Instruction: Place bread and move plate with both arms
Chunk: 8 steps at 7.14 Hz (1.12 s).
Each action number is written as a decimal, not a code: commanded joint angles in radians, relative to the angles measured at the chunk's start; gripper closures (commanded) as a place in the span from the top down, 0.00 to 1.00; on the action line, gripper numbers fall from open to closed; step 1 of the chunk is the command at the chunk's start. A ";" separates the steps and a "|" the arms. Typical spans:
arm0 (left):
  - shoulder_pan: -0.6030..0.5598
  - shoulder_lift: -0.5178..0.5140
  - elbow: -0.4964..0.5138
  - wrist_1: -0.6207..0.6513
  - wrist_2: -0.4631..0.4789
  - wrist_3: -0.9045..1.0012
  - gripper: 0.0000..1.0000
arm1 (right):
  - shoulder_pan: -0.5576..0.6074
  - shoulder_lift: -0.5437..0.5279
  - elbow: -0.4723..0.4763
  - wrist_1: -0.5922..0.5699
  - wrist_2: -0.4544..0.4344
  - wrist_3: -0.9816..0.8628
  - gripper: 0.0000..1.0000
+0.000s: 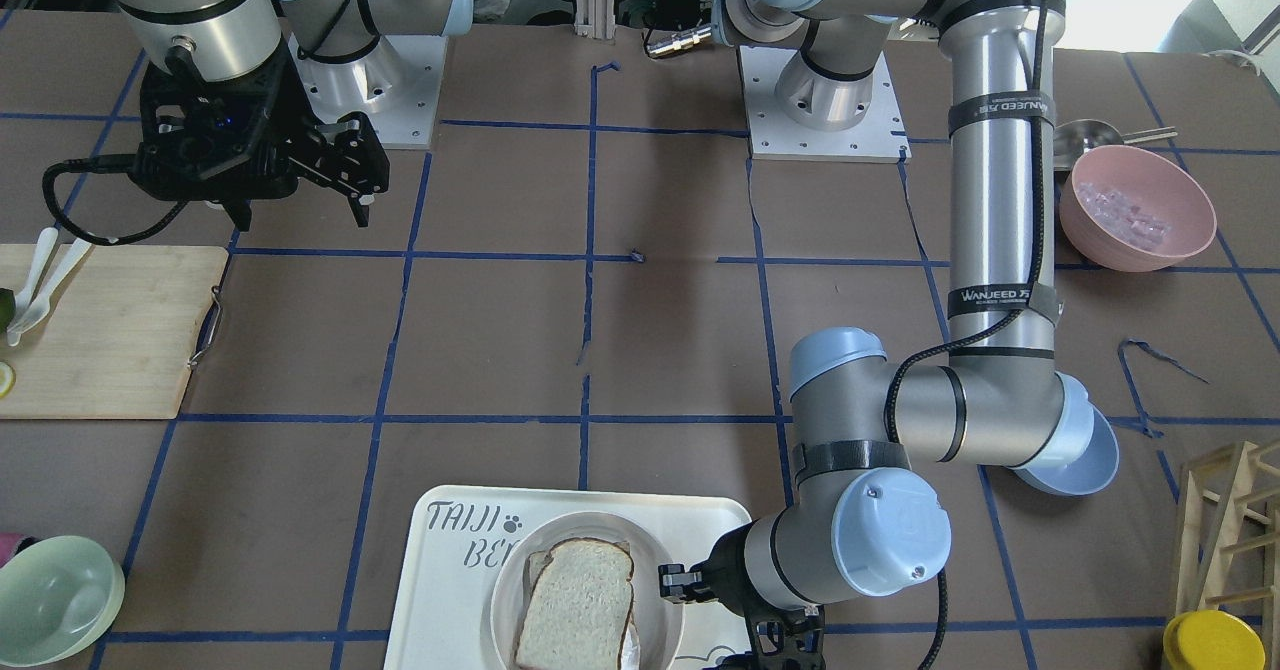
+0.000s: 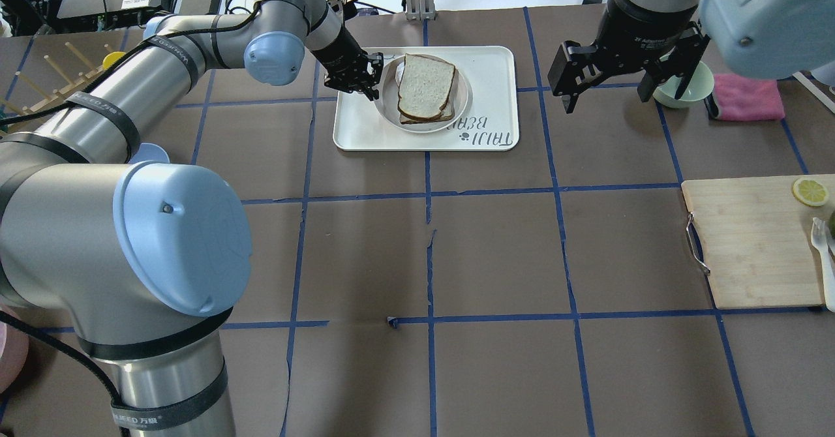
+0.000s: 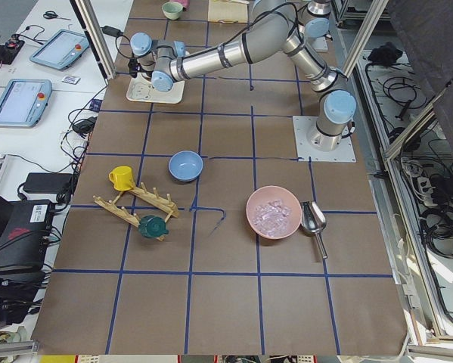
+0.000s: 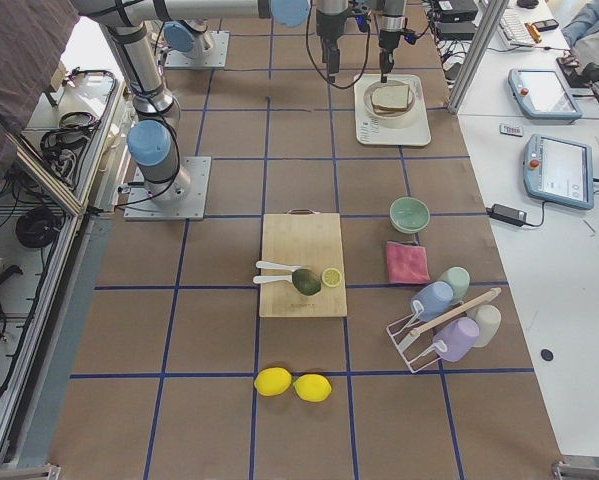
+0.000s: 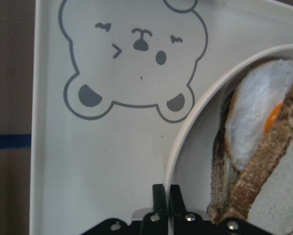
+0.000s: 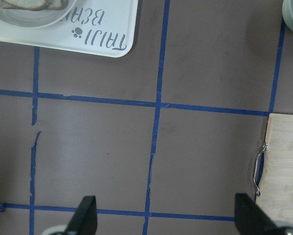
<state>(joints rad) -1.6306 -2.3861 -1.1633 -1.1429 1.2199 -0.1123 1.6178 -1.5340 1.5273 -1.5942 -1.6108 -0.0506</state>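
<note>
The bread (image 2: pixel 424 81) is a greyish-white slice with a brown crust. It lies on top of a fried egg and another slice in the round off-white plate (image 2: pixel 456 107), which sits on the white "TAIJI BEAR" tray (image 2: pixel 489 72). My left gripper (image 2: pixel 374 89) is at the plate's left rim. In the left wrist view its jaws (image 5: pixel 164 196) are shut on the rim (image 5: pixel 185 142), with the bread (image 5: pixel 283 205) beside it. My right gripper (image 2: pixel 610 94) hangs open and empty above the table, to the right of the tray. Its fingers (image 6: pixel 85 218) stand wide apart.
A wooden cutting board (image 2: pixel 750 241) with a lemon slice (image 2: pixel 810 191) and a white fork lies at the right. A pale green bowl (image 2: pixel 682 85) and a pink cloth (image 2: pixel 747 98) sit behind the right gripper. A pink bowl (image 1: pixel 1135 205), a blue bowl (image 1: pixel 1075 460) and a wooden rack (image 1: pixel 1230 530) are on the left arm's side.
</note>
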 commanded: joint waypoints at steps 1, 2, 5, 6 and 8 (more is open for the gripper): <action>-0.003 0.010 0.002 -0.001 0.004 0.000 1.00 | 0.001 0.000 0.001 0.000 0.000 0.000 1.00; -0.003 0.036 0.002 -0.014 0.021 0.013 1.00 | 0.001 0.000 0.001 -0.001 0.000 0.000 1.00; 0.018 0.204 -0.010 -0.221 0.137 0.069 1.00 | 0.001 0.000 0.001 -0.001 0.000 0.000 1.00; 0.024 0.273 -0.018 -0.307 0.244 0.075 1.00 | 0.001 0.000 0.001 -0.001 0.000 0.000 1.00; 0.031 0.410 -0.061 -0.444 0.328 0.079 1.00 | 0.001 0.000 0.001 -0.001 0.000 0.000 1.00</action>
<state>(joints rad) -1.6051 -2.0605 -1.1969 -1.5040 1.5048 -0.0388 1.6183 -1.5340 1.5278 -1.5953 -1.6107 -0.0506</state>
